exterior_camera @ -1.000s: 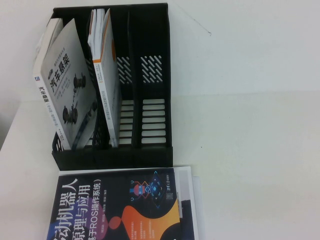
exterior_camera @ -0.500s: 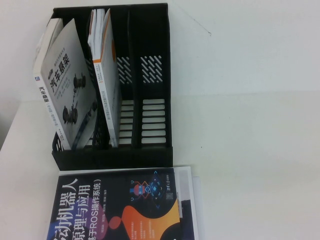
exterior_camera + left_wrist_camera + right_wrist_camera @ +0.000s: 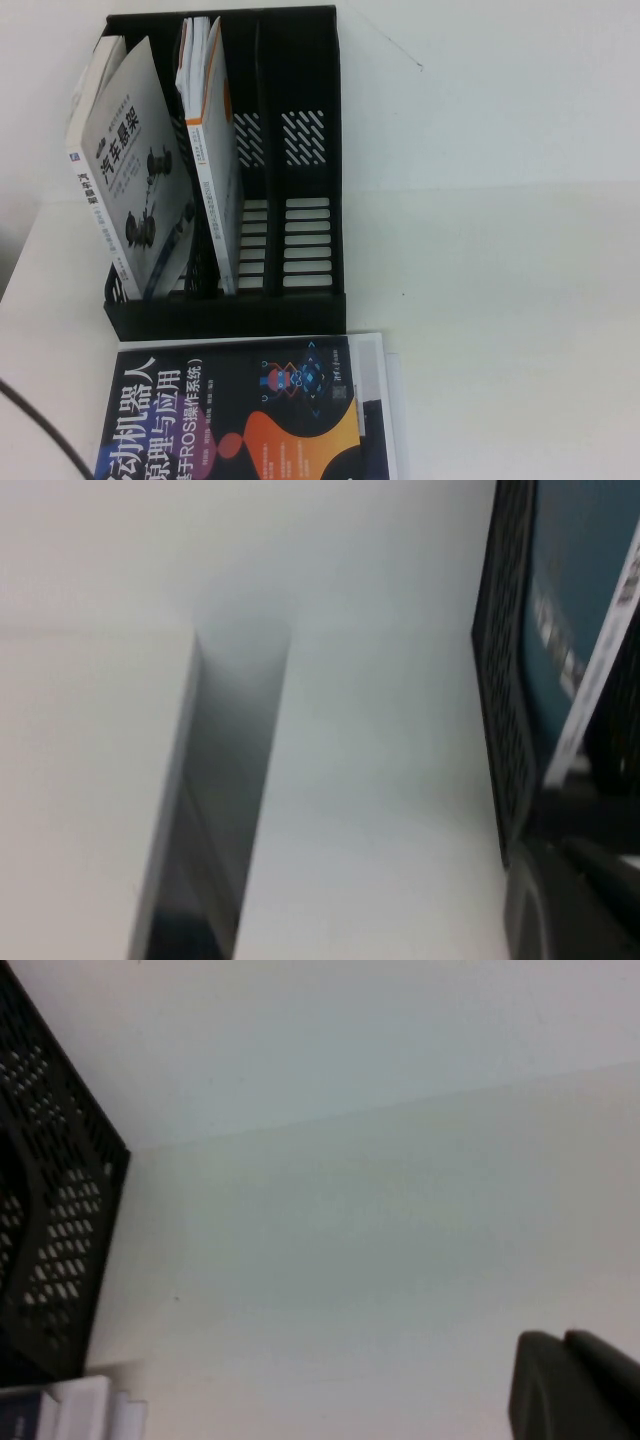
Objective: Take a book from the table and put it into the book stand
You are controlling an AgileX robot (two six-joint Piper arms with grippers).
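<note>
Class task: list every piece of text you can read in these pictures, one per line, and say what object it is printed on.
"汽车悬架": cover of the grey book in the book stand.
"机器人", "原理与应用", "基于ROS操作系统": cover of the dark book lying on the table.
Spine text, the white book and all small print: too small to read.

Rightmost slot of book stand (image 3: 300, 150) stood free; left slots blocked by grey book (image 3: 130, 190) and pale book (image 3: 212, 150).
</note>
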